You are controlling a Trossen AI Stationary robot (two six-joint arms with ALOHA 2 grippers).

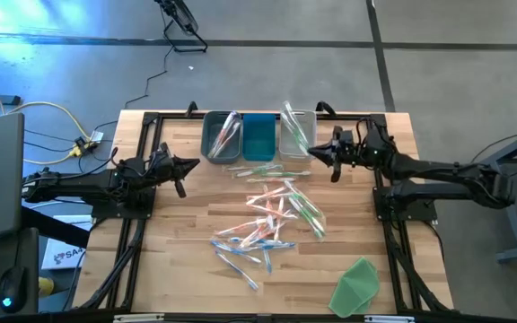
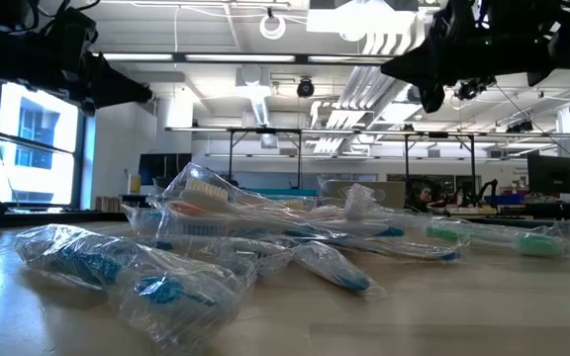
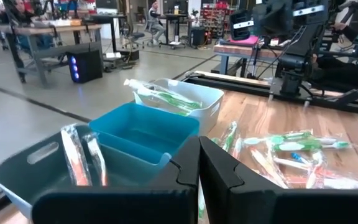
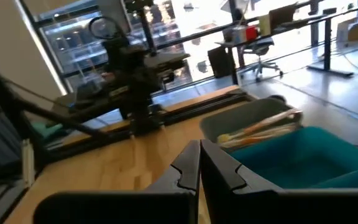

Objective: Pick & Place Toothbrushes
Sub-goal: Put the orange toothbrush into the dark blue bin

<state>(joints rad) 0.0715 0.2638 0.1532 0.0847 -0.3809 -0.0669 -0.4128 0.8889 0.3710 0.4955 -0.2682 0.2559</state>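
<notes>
Both my grippers are closed on nothing, the fingers pressed together. My left gripper [image 1: 187, 167] hangs above the table just beside the grey bin [image 1: 222, 136], and my right gripper [image 1: 317, 153] hangs on the other side of the row, near the clear bin [image 1: 297, 135]. I judge that my left gripper waits here because from this post it can reach the bins and the pile equally.

The three bins stand in one row between my grippers, at the far edge of the table [image 1: 178, 260]. The grey bin holds some orange toothbrushes, the clear bin holds green ones, and the teal bin [image 1: 258, 136] in the middle looks empty. It seems each bin takes one colour, so the blue ones are probably meant for the teal bin.

Most of the toothbrushes [image 1: 272, 220] lie loose in their clear wrappers, scattered below both grippers toward the near side of the table. A green sheet [image 1: 355, 285] lies well apart, at the near corner on my right side.
</notes>
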